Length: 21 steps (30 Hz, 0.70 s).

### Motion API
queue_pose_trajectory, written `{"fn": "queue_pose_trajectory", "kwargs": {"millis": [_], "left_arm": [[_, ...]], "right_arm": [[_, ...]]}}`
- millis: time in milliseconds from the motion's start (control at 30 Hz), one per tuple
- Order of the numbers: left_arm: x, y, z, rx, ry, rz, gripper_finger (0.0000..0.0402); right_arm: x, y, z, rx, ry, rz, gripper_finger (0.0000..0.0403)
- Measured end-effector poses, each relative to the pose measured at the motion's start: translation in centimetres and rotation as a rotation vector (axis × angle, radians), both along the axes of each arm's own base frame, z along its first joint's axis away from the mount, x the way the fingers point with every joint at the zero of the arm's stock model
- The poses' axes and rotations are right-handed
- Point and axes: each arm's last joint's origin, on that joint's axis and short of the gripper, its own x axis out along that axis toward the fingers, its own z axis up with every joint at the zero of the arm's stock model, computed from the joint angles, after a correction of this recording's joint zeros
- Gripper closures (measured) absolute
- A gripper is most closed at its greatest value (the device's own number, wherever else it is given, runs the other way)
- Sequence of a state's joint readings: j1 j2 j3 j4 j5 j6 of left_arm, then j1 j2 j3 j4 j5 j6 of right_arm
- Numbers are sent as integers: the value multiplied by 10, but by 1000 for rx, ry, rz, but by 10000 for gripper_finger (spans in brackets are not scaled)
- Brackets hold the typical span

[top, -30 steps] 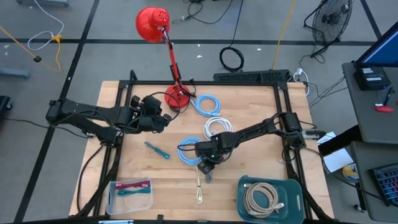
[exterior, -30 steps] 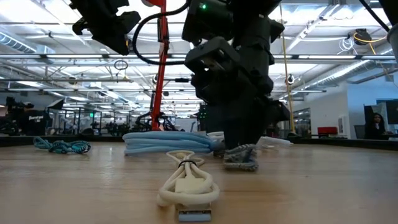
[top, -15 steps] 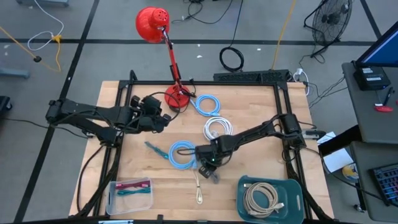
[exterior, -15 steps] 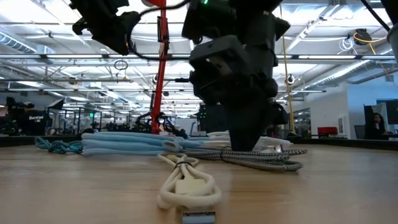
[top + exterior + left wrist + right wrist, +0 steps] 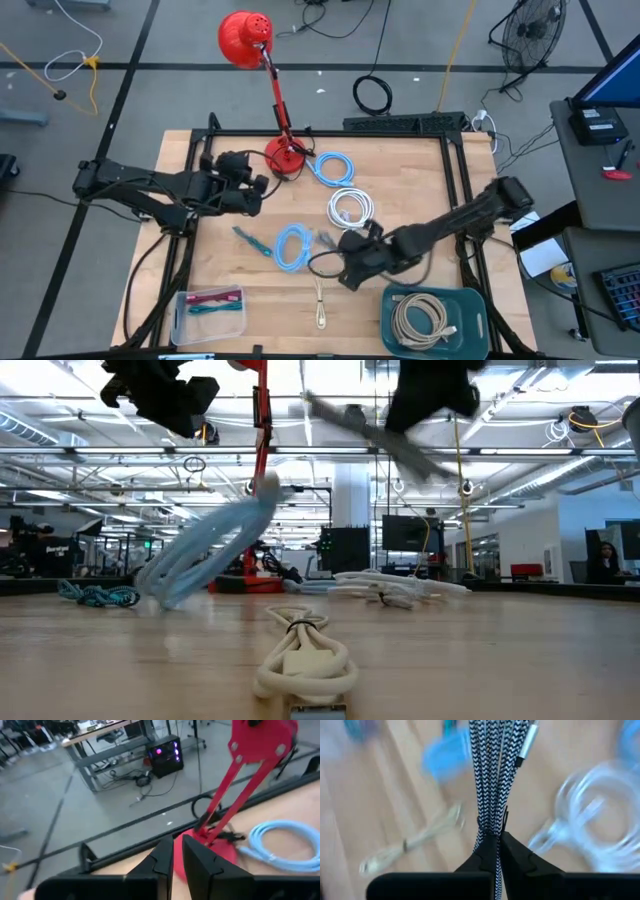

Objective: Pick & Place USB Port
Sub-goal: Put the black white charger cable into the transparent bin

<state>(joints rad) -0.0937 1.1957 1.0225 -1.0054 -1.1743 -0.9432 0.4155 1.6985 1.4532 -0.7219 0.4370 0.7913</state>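
Observation:
My right gripper hangs above the table's near middle, shut on a black-and-white braided USB cable with a silver plug. In the low view the cable is a grey streak high over the table. Beside it, a light-blue cable coil stands tipped up on its edge. A beige cable lies on the wood by the near edge. My left gripper hovers at the far left by the red lamp's base, fingers nearly together and holding nothing. My right gripper pinches several strands of the braided cable's bundle between its two fingers. The fingers slant downward from the table's right side, and the bundle runs on ahead in line with them. The cable is lifted clear of the table.
A white coil and a second light-blue coil lie at the far middle, with a teal cable to the left. A teal bin holding a beige cable stands near right, and a clear box near left. The red lamp rises at the back.
My right gripper has shut on the braided cable and risen while rolling, and the cable has come up off the wood. The light-blue coil beside it slid left and has tipped up from lying flat.

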Motion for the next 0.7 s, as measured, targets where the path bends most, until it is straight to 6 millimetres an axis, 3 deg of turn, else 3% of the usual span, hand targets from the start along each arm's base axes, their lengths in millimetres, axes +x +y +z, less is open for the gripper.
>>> {"fn": "queue_pose_trajectory", "kwargs": {"millis": [167,367,533,700], "left_arm": [[-5,1,-4,-59,85,-21,357],[-3,-1,-4,-120,4,-11,374],[-1,-6,-7,-114,50,-47,393],[15,-6,-18,-82,22,-70,383]], "right_arm": [[-17,-6,32,-212,-118,4,402],[-19,-16,50,-457,-176,-4,402],[-9,-24,40,-583,-203,1,402],[-4,-42,10,-639,-204,6,403]]}}
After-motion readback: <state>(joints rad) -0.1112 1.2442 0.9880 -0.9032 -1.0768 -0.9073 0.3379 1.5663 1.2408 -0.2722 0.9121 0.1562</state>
